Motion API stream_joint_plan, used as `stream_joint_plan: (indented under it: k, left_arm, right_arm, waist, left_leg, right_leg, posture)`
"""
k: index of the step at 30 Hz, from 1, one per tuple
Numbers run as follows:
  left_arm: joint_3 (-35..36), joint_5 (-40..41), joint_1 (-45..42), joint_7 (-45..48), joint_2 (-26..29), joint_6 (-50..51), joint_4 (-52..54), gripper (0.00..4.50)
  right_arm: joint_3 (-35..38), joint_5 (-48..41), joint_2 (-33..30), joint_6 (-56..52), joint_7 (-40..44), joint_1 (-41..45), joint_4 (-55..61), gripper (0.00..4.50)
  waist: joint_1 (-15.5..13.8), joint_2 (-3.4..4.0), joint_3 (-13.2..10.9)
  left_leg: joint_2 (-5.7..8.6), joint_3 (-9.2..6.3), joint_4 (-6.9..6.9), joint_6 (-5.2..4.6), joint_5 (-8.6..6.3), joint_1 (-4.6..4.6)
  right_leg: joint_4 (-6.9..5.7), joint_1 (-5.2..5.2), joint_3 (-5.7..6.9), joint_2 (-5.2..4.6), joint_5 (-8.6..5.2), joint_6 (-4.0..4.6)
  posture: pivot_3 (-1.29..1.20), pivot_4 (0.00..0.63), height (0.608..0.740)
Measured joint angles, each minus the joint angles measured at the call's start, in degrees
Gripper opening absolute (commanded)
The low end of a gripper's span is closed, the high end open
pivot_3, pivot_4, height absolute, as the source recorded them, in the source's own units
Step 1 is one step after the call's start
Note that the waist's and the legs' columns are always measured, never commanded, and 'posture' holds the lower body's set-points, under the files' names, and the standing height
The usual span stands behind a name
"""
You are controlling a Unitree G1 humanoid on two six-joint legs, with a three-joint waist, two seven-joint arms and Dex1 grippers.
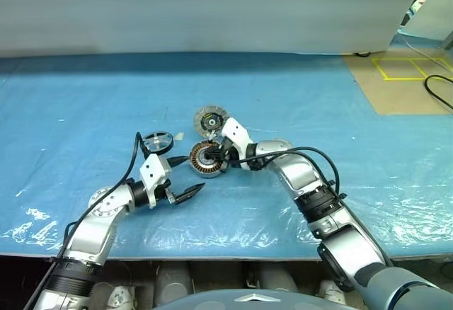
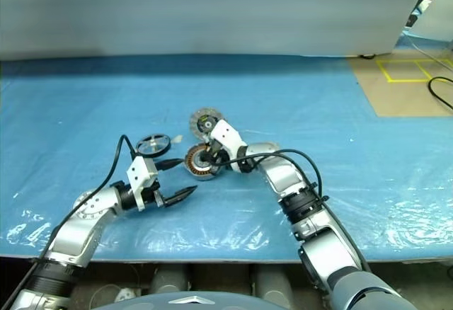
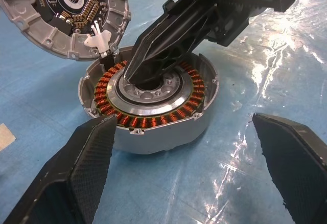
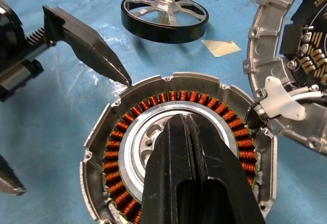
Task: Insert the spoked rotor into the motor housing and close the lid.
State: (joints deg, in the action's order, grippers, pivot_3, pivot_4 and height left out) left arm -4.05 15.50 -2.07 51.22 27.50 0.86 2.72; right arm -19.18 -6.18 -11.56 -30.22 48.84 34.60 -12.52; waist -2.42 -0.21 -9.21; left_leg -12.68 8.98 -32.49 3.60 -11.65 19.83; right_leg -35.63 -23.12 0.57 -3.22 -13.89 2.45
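While closed right fingers (image 4: pixel 186 132) press the motor housing (image 4: pixel 179 147), the spoked rotor (image 4: pixel 164 17) lies apart.

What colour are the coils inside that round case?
Copper-orange windings ring the motor housing, clearest in the right wrist view.

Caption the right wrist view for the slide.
Shut right gripper pressed into open motor housing; spoked rotor waits beyond.

No readable writing

The lid's (image 3: pixel 66 17) circuit board carries marks too small to read; no labels, brands or numbers are legible.
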Motion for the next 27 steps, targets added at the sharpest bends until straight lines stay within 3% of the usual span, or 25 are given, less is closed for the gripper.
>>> stream_joint_plan:
  k: [7,15,22,27]
  left_arm:
    - [0.0,-0.1,0.1,0.7,-0.1,-2.3,-2.3,4.50]
    - [0.0,-0.2,0.1,1.0,-0.2,-2.9,-3.0,4.50]
    - [0.3,0.7,0.1,0.7,-0.3,-1.4,-1.9,4.50]
    - [2.2,2.9,0.4,-0.8,-0.6,0.7,0.5,4.50]
  right_arm:
    - [-4.5,3.2,-5.0,3.8,2.9,0.1,2.5,0.02]
    - [-5.9,5.6,-5.3,4.4,2.2,1.0,2.8,0.02]
    - [1.4,-3.2,-1.5,-1.5,3.4,-0.8,3.7,0.02]
    - [4.4,-5.7,-3.5,-0.4,5.4,0.4,6.0,0.02]
  waist:
    - [-0.1,0.00,0.0]
    - [-0.1,0.00,0.0]
    - [-0.1,0.01,0.0]
    - [-0.1,0.00,0.0]
  left_leg:
    - [0.02,0.00,0.08,0.00,0.00,0.02]
    - [0.02,0.00,0.05,0.00,0.00,-0.10]
    - [0.03,0.00,0.07,0.00,0.00,0.32]
    - [0.01,0.00,0.17,0.01,0.00,0.29]
  right_leg:
    - [0.06,-0.01,0.02,0.00,0.00,0.00]
    - [0.00,0.08,0.00,-0.04,0.00,0.00]
    - [0.04,-0.30,0.01,-0.02,0.01,-0.01]
    - [0.04,-0.30,0.04,0.03,0.01,-0.01]
  posture:
    - [0.00,0.150,0.740]
    - [0.00,0.150,0.740]
    - [0.00,0.150,0.740]
    - [0.00,0.150,0.740]
